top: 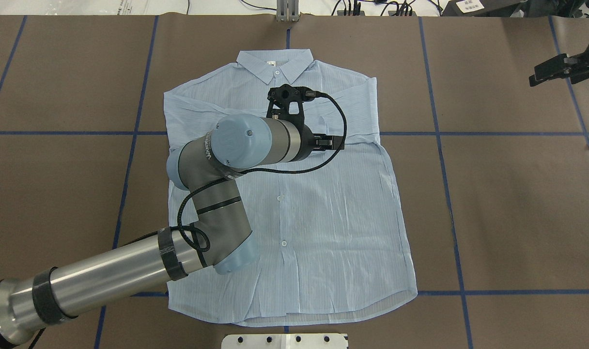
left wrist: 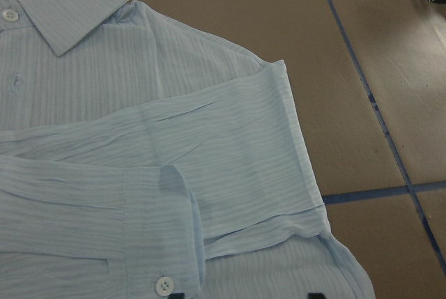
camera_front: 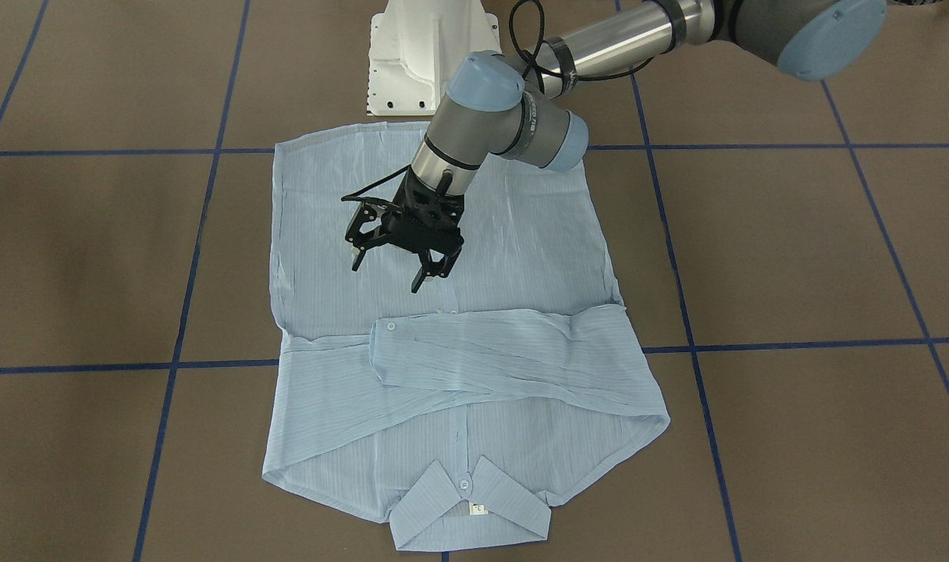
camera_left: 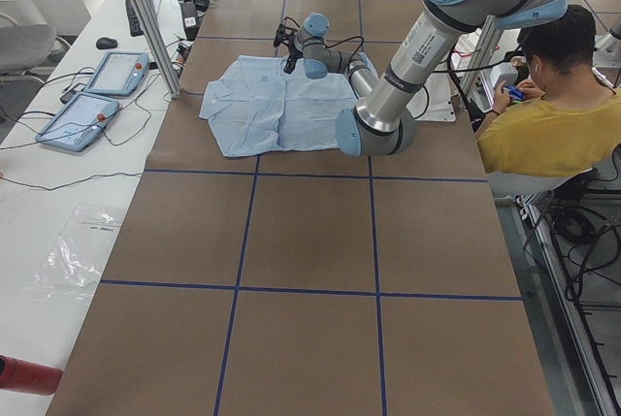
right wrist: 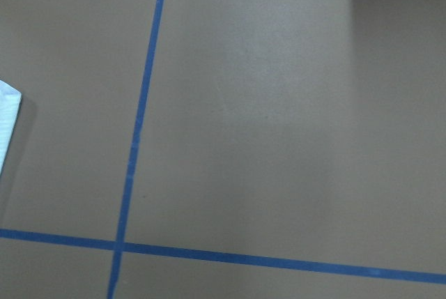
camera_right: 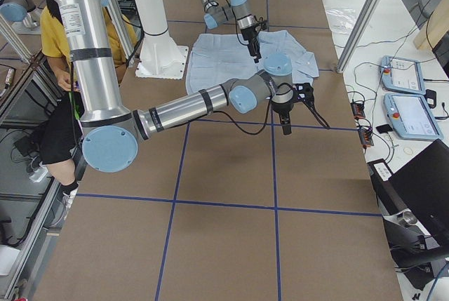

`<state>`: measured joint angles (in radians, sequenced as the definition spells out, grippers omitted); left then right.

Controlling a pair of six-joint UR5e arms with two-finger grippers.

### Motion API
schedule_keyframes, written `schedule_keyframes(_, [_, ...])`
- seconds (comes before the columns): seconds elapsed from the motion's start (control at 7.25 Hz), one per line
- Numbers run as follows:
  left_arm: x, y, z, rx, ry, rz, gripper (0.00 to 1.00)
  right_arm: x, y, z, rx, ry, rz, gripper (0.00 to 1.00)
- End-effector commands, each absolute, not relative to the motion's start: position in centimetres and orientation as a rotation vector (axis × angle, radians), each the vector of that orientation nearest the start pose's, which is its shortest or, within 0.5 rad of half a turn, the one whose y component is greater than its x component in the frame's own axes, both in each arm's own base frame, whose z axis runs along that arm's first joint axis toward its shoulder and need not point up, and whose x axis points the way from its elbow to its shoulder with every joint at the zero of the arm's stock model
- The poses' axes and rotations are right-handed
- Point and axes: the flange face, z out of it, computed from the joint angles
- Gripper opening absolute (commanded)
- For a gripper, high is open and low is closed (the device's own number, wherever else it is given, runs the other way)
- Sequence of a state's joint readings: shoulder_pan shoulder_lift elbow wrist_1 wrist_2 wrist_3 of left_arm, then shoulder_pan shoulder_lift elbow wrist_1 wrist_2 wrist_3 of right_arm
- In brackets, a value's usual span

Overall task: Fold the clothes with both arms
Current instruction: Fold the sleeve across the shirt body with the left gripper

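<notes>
A brown tabletop is filling the room's middle, with blue tape lines crossing it in a grid. A white bench is running alongside, carrying two screen pendants and a clear plastic bag. A person in yellow is sitting at the far side.

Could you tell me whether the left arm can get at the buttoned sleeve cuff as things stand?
Probably yes: the left gripper hovers open over the shirt, and the cuff lies uncovered on top, close by.
</notes>
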<state>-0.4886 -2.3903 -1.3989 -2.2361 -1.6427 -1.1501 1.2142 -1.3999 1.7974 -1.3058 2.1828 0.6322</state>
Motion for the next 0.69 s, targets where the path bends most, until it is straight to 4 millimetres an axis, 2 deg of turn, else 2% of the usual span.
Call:
schedule_keyframes(0.0, [53.7,-43.0,16.5,0.517,1.072,0.105,1.0,-20.6,-50.7,38.4,0.283,-0.845,0.18,1.0])
schedule_keyframes(0.14, [51.0,-41.4,15.8,0.503,1.092,0.133,1.0,-25.3,-47.3,35.9,0.29,-0.858,0.227,1.0])
schedule_keyframes(0.28, [49.1,-40.3,17.8,0.492,1.092,0.128,1.0,-29.2,-42.2,34.3,0.279,-0.88,0.271,1.0])
schedule_keyframes(0.41, [46.8,-38.9,21.8,0.468,1.058,0.113,1.0,-32.7,-36.1,33.4,0.274,-0.889,0.306,1.0])
schedule_keyframes(0.55, [44.6,-36.5,24.6,0.408,1.059,0.063,1.0,-35.1,-30.9,33.6,0.248,-0.889,0.304,1.0])
